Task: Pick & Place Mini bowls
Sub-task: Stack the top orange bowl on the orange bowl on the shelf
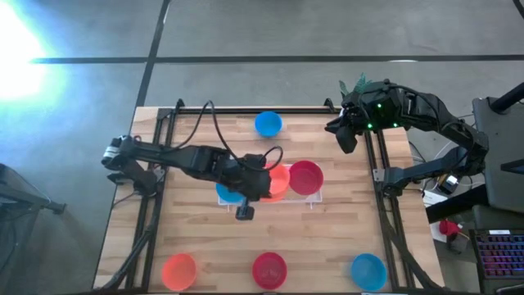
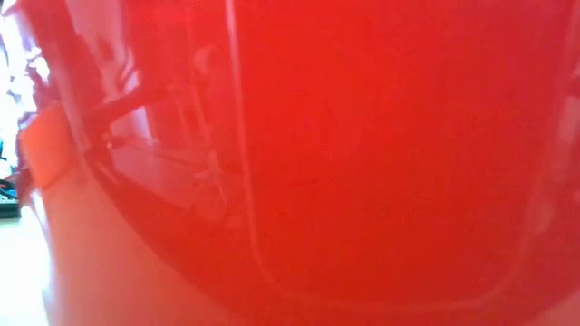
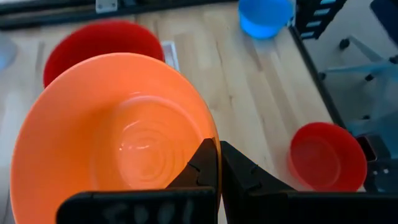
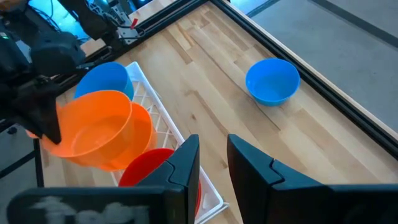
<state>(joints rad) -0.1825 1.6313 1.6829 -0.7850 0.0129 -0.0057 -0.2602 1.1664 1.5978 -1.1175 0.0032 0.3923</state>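
A pale wooden table (image 1: 344, 238) carries scattered mini bowls. From above, the left gripper (image 1: 255, 182) sits at mid-table over the white tray (image 1: 314, 199), an orange bowl (image 1: 278, 180) held in its jaws, while the right gripper (image 1: 347, 131) waits at the far right corner. The low view is filled by a red bowl (image 2: 362, 154). In the left wrist view the jaws are clamped on the orange bowl's rim, mouth up and tilted; being round, it has no long axis. The right wrist view shows its own jaws apart, empty.
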